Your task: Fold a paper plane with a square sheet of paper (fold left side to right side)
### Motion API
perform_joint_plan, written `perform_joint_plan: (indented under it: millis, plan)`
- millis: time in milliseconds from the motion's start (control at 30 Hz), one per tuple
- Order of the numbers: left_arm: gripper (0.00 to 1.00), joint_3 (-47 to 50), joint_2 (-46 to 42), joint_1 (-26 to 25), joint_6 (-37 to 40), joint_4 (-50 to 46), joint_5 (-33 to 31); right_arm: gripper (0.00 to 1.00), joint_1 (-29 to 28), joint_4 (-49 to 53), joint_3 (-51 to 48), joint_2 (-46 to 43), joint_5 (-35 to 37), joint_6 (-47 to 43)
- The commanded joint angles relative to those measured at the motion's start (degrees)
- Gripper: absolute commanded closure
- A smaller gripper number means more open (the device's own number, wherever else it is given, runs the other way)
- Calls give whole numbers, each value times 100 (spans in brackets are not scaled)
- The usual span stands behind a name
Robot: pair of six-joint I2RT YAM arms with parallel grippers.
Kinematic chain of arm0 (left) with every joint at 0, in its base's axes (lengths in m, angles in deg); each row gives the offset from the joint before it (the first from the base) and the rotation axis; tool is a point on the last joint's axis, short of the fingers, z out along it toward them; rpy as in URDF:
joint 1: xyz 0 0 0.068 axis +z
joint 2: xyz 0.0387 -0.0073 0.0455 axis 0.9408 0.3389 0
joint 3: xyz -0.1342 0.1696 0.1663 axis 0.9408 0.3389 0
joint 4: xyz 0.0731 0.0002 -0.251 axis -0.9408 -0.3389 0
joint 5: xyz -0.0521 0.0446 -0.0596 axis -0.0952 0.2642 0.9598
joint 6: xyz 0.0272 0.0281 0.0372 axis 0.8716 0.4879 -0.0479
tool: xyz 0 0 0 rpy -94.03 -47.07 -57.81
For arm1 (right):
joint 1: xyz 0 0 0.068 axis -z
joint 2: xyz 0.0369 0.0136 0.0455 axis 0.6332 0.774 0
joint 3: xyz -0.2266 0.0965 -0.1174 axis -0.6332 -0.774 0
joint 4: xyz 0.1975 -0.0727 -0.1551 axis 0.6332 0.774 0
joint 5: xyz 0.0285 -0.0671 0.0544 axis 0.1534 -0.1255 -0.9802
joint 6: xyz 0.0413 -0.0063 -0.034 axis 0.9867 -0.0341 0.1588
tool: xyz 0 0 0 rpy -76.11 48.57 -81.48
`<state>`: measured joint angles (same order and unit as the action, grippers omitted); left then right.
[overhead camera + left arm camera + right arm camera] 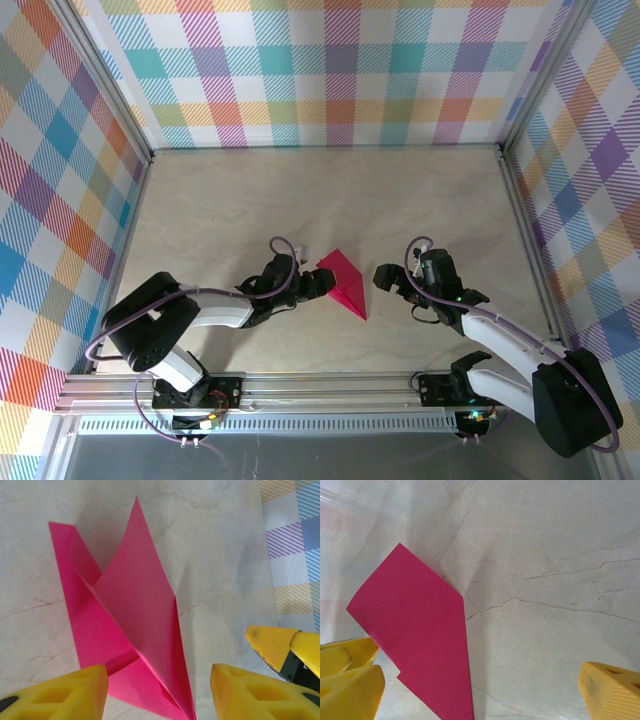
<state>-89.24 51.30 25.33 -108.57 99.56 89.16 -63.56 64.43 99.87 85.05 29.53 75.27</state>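
Note:
The magenta-pink sheet of paper [345,280] lies mid-table, folded into a narrow pointed shape with its tip toward the near edge. In the left wrist view the paper [135,610] has one flap lifted off the layers below. My left gripper [315,283] is at its left edge, open, with its yellow fingers either side of the paper's narrow end [157,680] and not pressing it. My right gripper [395,290] stands open just right of the paper, with nothing between its fingers [480,680]. The paper [420,630] lies flat beside its left finger [350,680].
One yellow finger of the right gripper [272,645] shows at the right of the left wrist view. Plaid walls [330,70] enclose the pale table [330,200] at the back and sides. An aluminium rail [320,385] runs along the near edge.

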Motion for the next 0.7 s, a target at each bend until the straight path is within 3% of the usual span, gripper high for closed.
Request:
perform_joint_plan:
  millis: [0,367,667]
  plan:
    - [47,-190,235,-51,-144,494,-60,1,45,-108,-60,-134,-113,-24]
    - [59,-441,856,-51,-258,654,-95,1,84,2,-66,-306,-130,-80]
    - [86,-426,804,-23,-164,589,-84,1,107,-46,-69,-328,-209,-132]
